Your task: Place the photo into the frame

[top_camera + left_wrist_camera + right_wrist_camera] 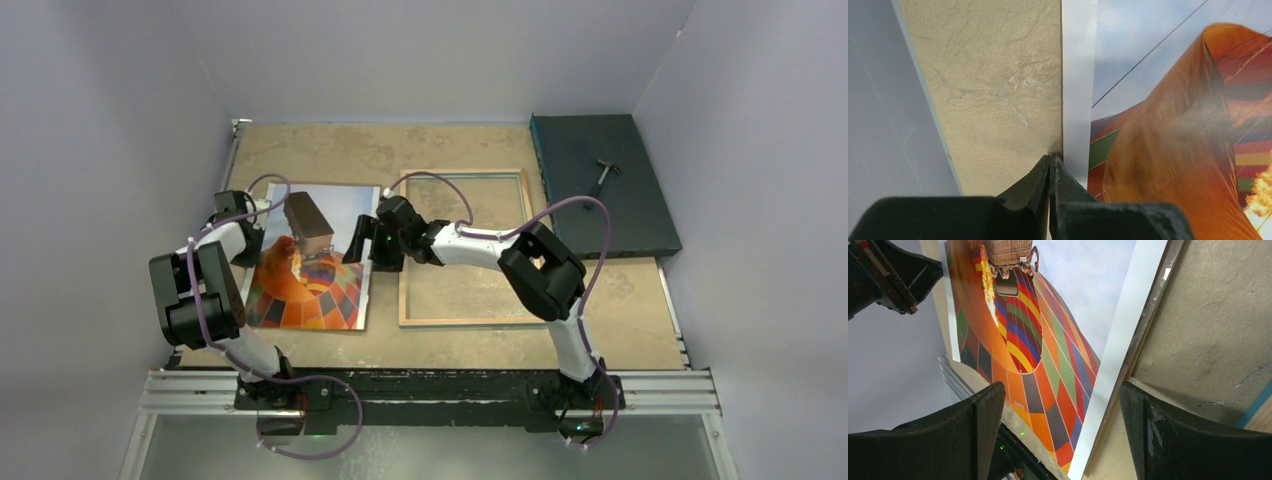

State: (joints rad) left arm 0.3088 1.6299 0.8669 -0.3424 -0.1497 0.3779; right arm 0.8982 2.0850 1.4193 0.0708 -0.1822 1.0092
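The right gripper (1062, 390) hangs with its dark fingers (985, 435) spread wide over the photo (1048, 340). The chequered balloon and its basket face up, and the photo's white border runs along a thin brown edge. Beige bench (1218, 330) lies to the right. A blue strip of the frame (1259, 407) shows at the lower right.

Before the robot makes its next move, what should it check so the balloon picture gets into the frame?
1. Photo balloon side up: ok.
2. Frame opening free, bare table showing through it: ok.
3. Right tool open, straddling the photo's right edge: ok.
4. Left tool gripping the photo's left border: cannot tell; it is shut right at that edge.
5. Photo inside the frame: not ok; it lies beside it.
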